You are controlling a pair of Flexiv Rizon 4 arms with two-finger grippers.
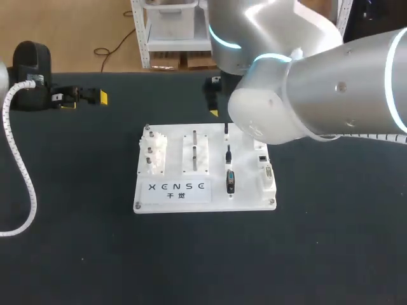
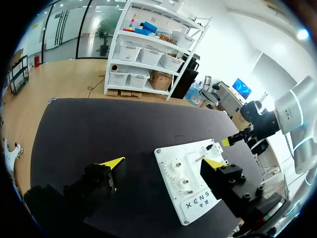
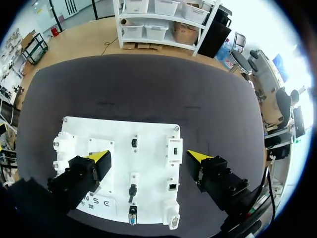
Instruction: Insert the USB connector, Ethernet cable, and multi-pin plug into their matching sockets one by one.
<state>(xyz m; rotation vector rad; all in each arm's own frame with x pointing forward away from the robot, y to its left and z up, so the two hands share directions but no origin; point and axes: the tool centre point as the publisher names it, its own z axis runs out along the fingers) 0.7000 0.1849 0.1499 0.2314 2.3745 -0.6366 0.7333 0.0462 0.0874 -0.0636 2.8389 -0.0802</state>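
My right gripper (image 3: 148, 157) hangs over the white board (image 1: 177, 143) with its fingers spread wide and nothing between them. My left gripper (image 1: 82, 96) is equally wide open and empty, parked well off at the board's 10 o'clock above the black table (image 1: 331, 241). In the head view the three plugs sit in a line just right of the board's middle. The multi-pin plug (image 1: 231, 182) is at the 6 o'clock end, a smaller plug (image 1: 228, 154) is in the middle and the smallest plug (image 1: 227, 129) is at the 12 o'clock end. I cannot tell from here which of the smaller two is the USB and which the Ethernet. The sockets (image 1: 266, 170) line the board's 3 o'clock edge, just beside the plugs. I judge all three plugs to be light, stiff little pieces with smooth, rather slippery shells. Their contacts would be easy to bend, the multi-pin's most of all. I would take each one across the flat sides of its body, low and square, well clear of the mating end. The grip should be firm enough that the plug cannot twist when it meets its socket.
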